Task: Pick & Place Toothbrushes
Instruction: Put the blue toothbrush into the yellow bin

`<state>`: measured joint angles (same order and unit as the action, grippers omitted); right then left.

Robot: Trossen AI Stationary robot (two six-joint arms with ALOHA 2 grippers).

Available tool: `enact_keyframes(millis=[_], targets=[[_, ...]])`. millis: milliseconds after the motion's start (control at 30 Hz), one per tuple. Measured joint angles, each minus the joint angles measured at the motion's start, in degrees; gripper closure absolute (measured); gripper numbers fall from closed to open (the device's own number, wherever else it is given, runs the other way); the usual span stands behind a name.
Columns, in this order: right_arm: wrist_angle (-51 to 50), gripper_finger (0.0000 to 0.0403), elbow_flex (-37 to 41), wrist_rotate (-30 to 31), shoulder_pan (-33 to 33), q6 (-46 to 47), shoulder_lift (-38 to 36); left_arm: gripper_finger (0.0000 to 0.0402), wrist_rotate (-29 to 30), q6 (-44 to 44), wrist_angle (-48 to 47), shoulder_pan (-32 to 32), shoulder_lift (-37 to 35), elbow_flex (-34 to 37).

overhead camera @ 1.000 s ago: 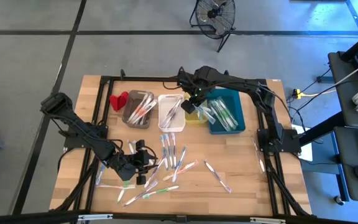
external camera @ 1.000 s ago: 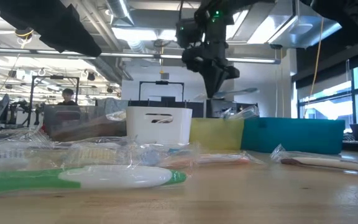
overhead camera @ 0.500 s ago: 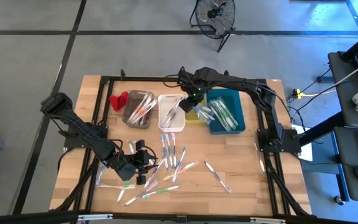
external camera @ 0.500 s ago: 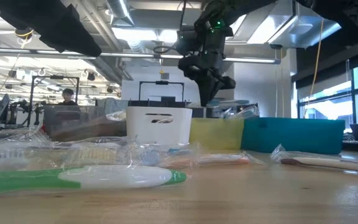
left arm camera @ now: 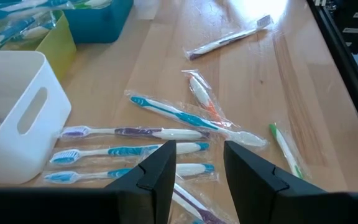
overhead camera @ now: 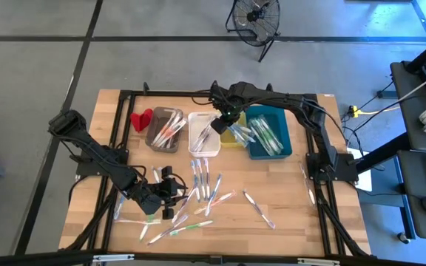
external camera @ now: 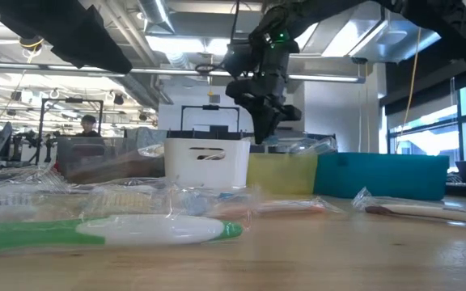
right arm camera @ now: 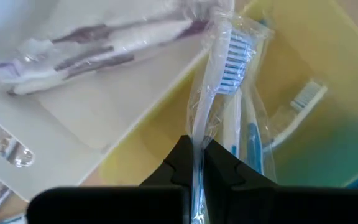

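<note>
One toothbrush [right arm camera: 219,68] — between right end effector [right arm camera: 196,163] fingers

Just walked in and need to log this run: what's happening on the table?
The robot is sorting wrapped toothbrushes into bins. The right tool is shut on a blue toothbrush, holding it above the yellow bin, beside the white bin. The left tool hovers open over loose toothbrushes on the table.

Blue-bristled wrapped toothbrush [right arm camera: 219,74], white bin [overhead camera: 204,133], yellow bin [right arm camera: 303,56], teal bin [overhead camera: 270,131], wooden table [overhead camera: 287,199]
</note>
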<state>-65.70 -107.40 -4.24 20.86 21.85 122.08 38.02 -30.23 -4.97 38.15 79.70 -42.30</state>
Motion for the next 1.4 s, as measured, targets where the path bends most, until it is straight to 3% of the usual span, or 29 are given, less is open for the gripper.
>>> enact_keyframes(millis=[967, 1200, 1400], targets=[[-0.6, 0.0387, 0.0, 0.4, 1.1, 1.3, 4.0, 0.0272, -0.2, 0.5, 0.0, 0.0, 0.0, 0.0], [-0.4, 0.0338, 0.0, 0.5, 0.9, 1.3, 4.4, 0.0272, -0.2, 0.5, 0.0, 0.0, 0.0, 0.0], [0.1, 0.0285, 0.0, 5.3, 0.3, 1.3, 4.4, 0.0272, -0.2, 0.4, 0.0, 0.0, 0.0, 0.0]])
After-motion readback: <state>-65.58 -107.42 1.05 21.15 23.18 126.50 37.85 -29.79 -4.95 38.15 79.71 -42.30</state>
